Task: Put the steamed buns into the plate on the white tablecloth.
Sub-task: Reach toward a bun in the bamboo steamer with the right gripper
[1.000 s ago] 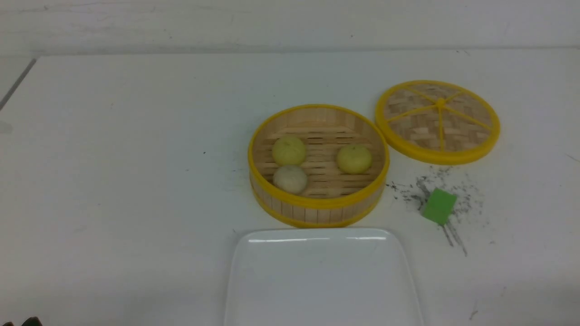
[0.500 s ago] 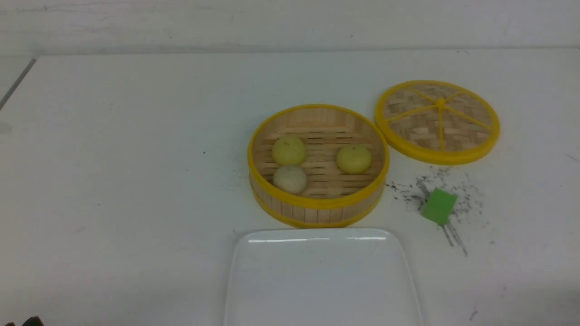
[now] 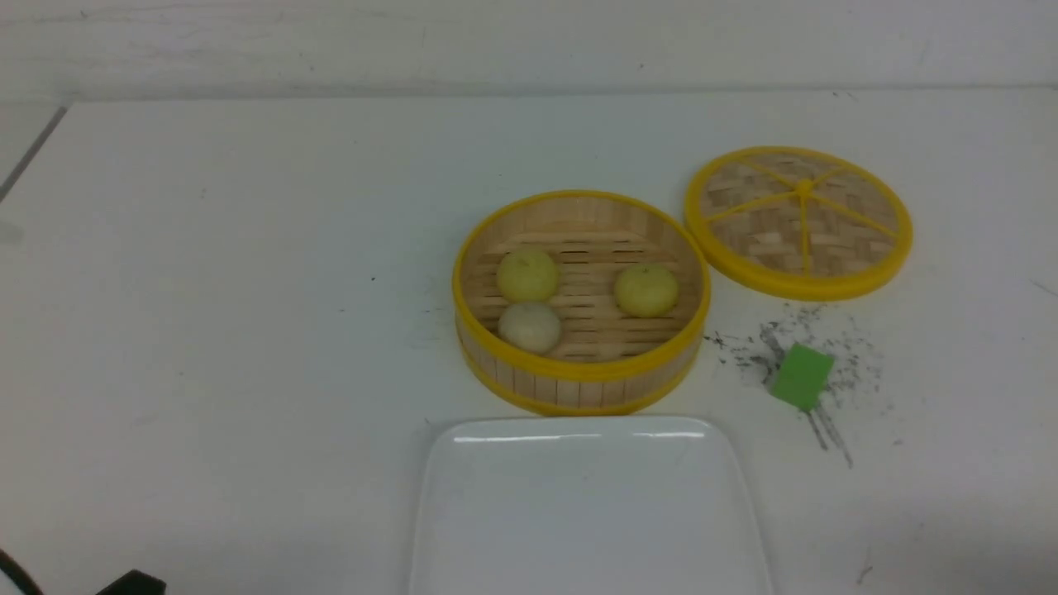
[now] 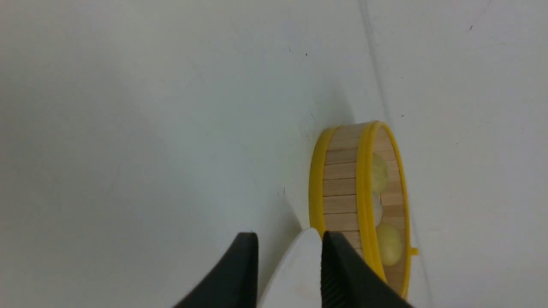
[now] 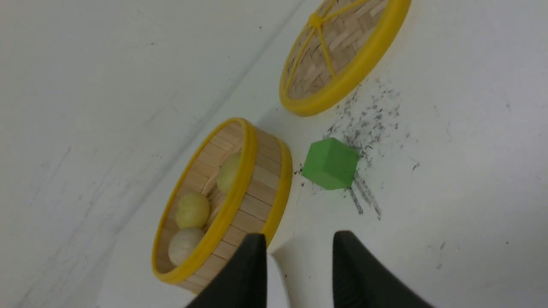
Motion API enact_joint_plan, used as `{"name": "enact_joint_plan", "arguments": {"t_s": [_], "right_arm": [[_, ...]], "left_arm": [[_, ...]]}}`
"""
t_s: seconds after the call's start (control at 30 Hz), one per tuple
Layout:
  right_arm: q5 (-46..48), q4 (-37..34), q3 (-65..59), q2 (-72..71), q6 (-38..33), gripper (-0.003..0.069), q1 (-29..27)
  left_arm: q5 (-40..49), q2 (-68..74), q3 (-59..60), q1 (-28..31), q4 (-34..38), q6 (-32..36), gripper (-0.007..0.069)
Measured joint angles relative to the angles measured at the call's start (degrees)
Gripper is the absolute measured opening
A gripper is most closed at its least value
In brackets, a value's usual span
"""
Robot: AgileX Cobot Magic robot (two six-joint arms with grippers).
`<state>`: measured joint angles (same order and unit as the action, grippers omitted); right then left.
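left end effector (image 4: pixel 289 235) jaws parted | steamed buns (image 3: pixel 529 275) in basket (image 3: pixel 579 388) | plate (image 3: pixel 587 512) just beside

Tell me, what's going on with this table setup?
Nothing is being handled yet. Three small round steamed buns, two pale yellow and one off-white, sit in the round yellow-rimmed bamboo steamer basket, whose woven lid lies beside it. The large white rectangular plate nearer the robot is empty. The robot's left gripper and right gripper are both open and empty, on the plate's side of the basket.
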<state>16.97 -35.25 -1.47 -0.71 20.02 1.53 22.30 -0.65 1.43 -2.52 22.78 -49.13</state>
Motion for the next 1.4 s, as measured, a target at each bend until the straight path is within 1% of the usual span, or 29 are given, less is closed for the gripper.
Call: {"name": "enact_joint_plan", "arguments": {"t_s": [0.07,0.1,0.13,0.17,0.2,0.23,0.27,0.33,0.4,0.47,0.53,0.57,0.63,0.73,0.8,0.83,0.87,0.93,0.97,1.0,1.03,1.07,1.1,1.2,1.23,1.3,1.33,1.37,1.4], "right_arm": [[0.6,0.0,1.8,0.0,-1.1,0.0204,0.0],[0.9,0.4,3.9,0.0,-2.9,0.0178,0.0],[1.0,0.4,4.4,0.0,-3.4,0.0171,0.0],[1.6,1.7,8.4,0.1,-7.2,0.0119,0.0],[1.8,2.4,9.7,0.3,-8.5,0.0101,0.0],[3.4,5.1,16.1,2.1,-14.5,0.0022,0.0],[4.3,6.6,19.0,3.6,-16.4,0.0003,0.0],[7.1,9.6,23.6,7.1,-20.0,-0.0011,0.0],[15.6,14.5,29.9,15.1,-22.3,-0.001,0.0],[24.8,17.4,32.9,22.2,-21.9,-0.0006,0.0],[35.7,19.3,34.4,31.3,-20.6,-0.0003,0.0],[39.1,19.5,34.6,35.2,-20.6,-0.0002,0.0],[42.0,19.1,35.1,41.0,-21.7,-0.0001,0.0],[40.9,13.6,37.5,50.6,-27.3,0.0006,0.0],[38.4,8.0,39.7,55.7,-32.5,0.0022,0.0],[38.2,8.0,39.7,55.7,-33.0,0.0024,0.0],[37.0,3.7,41.4,59.6,-36.9,0.0047,0.0],[36.2,-2.4,44.1,64.0,-42.3,0.0091,0.1],[35.9,-4.9,45.7,66.5,-44.6,0.0122,0.6],[35.8,-5.7,46.4,67.4,-45.4,0.0137,0.8],[35.5,-7.8,49.0,70.9,-47.6,0.0202,2.0],[35.4,-8.1,49.8,71.9,-48.1,0.0219,2.5],[34.9,-8.8,53.5,76.0,-49.0,0.0289,4.8],[33.6,-7.3,62.1,84.3,-49.0,0.0398,10.1],[33.5,-7.1,62.7,84.9,-49.0,0.0405,10.1],[32.5,-2.3,69.5,91.0,-45.5,0.0457,14.3],[32.2,2.5,73.8,95.0,-42.1,0.0477,16.4],[32.2,3.2,74.3,95.5,-41.1,0.0479,17.0],[32.0,6.1,76.3,97.3,-39.5,0.0483,17.9]], "left_arm": [[-2.1,0.0,0.2,0.0,2.9,0.4,0.0234],[-2.5,0.0,-0.3,0.0,3.7,1.7,0.0228],[-2.6,0.0,-0.6,0.0,4.0,2.1,0.0227],[-2.8,0.0,-2.4,0.0,4.6,5.4,0.0212],[-2.8,0.0,-3.2,0.0,4.7,6.6,0.0206],[-2.9,0.0,-7.6,0.0,4.9,11.4,0.0171],[-2.7,0.2,-9.7,0.0,4.9,14.5,0.015],[-1.7,1.6,-13.4,0.0,4.9,18.0,0.0115],[4.5,7.3,-18.7,0.0,3.7,23.6,0.0034],[11.8,13.5,-21.7,0.0,2.4,25.3,0.0007],[21.5,21.9,-24.7,0.0,0.8,27.3,0.0002],[25.3,25.7,-25.9,0.0,0.1,28.2,0.0002],[29.8,31.7,-27.8,0.0,-0.8,31.1,0.0002],[34.6,42.1,-31.8,0.0,-1.5,37.6,0.0002],[35.6,46.8,-33.7,0.0,-1.5,40.7,0.0002],[35.7,47.7,-34.0,0.0,-1.3,41.0,0.0002],[35.7,50.2,-34.9,0.0,-1.0,42.9,0.0002],[35.3,53.5,-35.9,0.0,0.0,45.1,0.0002],[35.0,54.7,-36.1,0.0,0.5,45.9,0.0002],[34.8,55.2,-36.3,0.0,0.6,46.1,0.0002],[34.1,56.4,-36.5,0.0,1.1,47.4,0.0002],[33.9,56.8,-36.5,0.0,1.1,47.8,0.0002],[33.5,57.5,-36.5,0.0,1.2,49.1,0.0004],[33.4,57.9,-36.6,0.0,1.1,51.0,0.001],[33.4,57.9,-36.6,0.0,1.1,51.2,0.0011],[33.4,57.9,-36.6,0.0,0.9,51.7,0.0015],[33.4,57.9,-36.6,0.0,0.9,51.8,0.0018],[33.4,57.9,-36.6,0.0,0.9,51.8,0.0018],[33.4,57.9,-36.6,0.0,0.8,51.8,0.0019]]}}
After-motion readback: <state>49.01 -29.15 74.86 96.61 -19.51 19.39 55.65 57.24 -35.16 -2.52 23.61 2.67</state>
